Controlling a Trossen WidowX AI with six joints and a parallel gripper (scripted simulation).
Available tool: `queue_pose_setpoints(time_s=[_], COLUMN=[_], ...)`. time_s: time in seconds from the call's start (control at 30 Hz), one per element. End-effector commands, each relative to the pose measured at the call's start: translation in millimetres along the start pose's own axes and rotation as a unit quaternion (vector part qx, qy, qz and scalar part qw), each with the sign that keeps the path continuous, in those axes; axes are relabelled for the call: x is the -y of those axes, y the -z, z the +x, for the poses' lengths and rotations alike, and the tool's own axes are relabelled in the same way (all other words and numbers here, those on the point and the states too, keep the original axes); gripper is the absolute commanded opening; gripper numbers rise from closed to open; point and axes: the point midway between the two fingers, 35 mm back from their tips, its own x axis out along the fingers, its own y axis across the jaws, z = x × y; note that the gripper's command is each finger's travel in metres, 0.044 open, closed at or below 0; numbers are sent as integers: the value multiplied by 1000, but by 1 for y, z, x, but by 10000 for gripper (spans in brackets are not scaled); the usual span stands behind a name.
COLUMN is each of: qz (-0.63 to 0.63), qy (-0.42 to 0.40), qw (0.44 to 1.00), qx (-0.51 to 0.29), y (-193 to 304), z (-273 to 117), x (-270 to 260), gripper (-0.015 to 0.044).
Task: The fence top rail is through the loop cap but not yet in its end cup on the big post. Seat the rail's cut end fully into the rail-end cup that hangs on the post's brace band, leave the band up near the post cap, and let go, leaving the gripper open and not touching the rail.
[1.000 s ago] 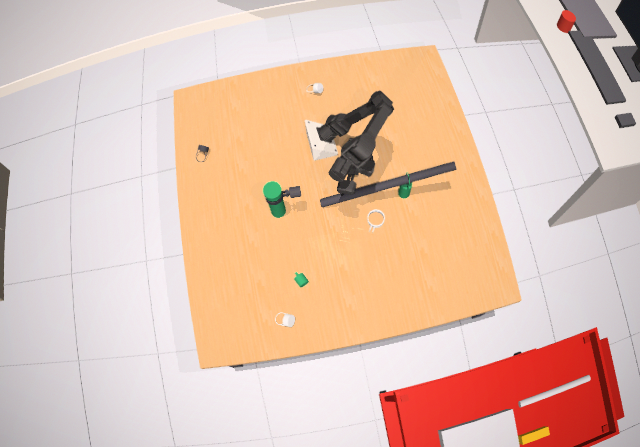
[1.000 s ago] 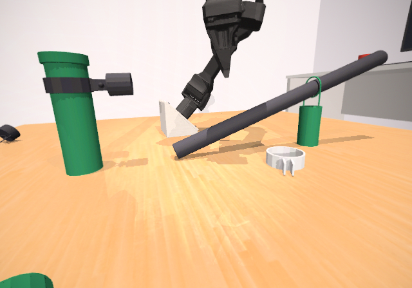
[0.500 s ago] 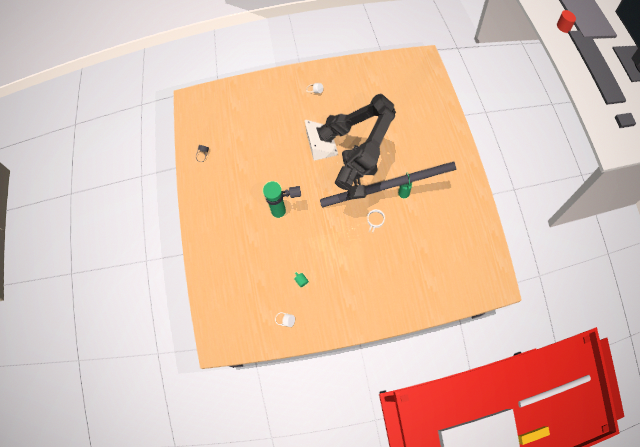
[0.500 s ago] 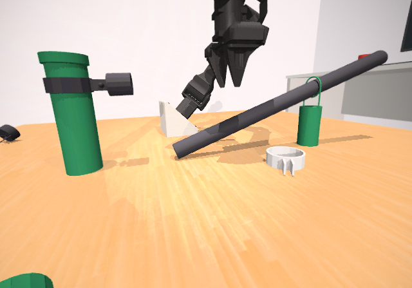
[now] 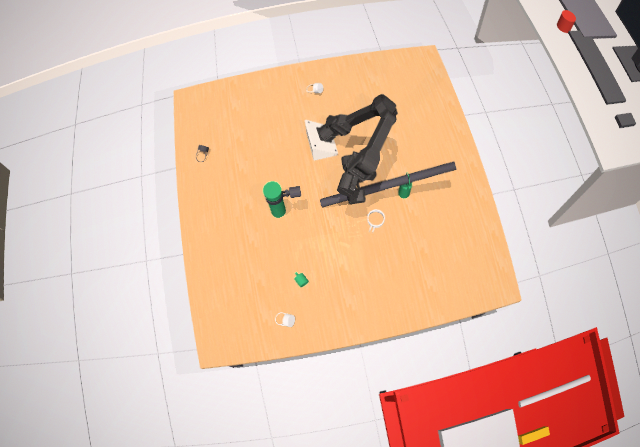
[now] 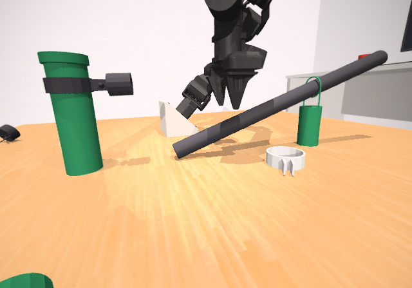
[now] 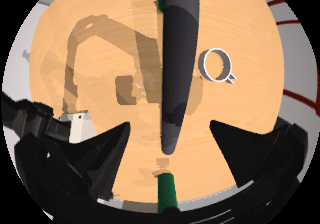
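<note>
Rail [image 5: 398,182] [image 6: 252,116] [image 7: 179,59], dark & round, runs thru the green loop [image 5: 410,184] [image 6: 320,90] on the short post [image 5: 404,190] [image 6: 309,125] and slopes down to the bench [image 5: 248,256] [image 6: 212,231] [image 7: 240,114], its cut end low by the surface, well short of the cup [image 5: 294,191] [image 6: 119,84]. The cup sits up on the band [image 5: 273,203] [image 6: 67,85], near the cap [image 5: 272,189] [image 6: 63,57] of the big post [image 5: 278,208] [image 6: 78,131] [image 7: 167,191]. Your hand [image 5: 353,199] [image 6: 228,107] [image 7: 171,126] is spread w/ nothing in it, tips above the rail, one either side in the wrist view. Judging by looks, the rail's stiff, prob. not fragile, mod. weight, and long enough to swing or tip if you take it off-center. Smooth round skin may roll or slip, so go square across it, pads low on both sides, approx. where you're hovering: betw. loop and cut end, w/ enough bare tube left to enter the cup. Too near the tip & your fingers may foul the cup; too near the loop & you lose leverage. Loop looks thin, so lift gently & don't drag the short post. Band may slide if you shove hard, so push in line w/ the cup. Brands, labels, writing: none legible.
</note>
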Motion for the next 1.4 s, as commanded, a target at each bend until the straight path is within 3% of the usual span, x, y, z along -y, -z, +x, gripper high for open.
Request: queue_pose_setpoints(time_s=[0.0, 1.33, 1.37], qz=[0, 0, 0], qy=[2, 3, 3], qw=[1000, 1000, 1000], qx=[2, 4, 4], y=[-2, -3, -3], z=[8, 67, 67], x=[0, 0, 0], gripper=[440, 440, 414])
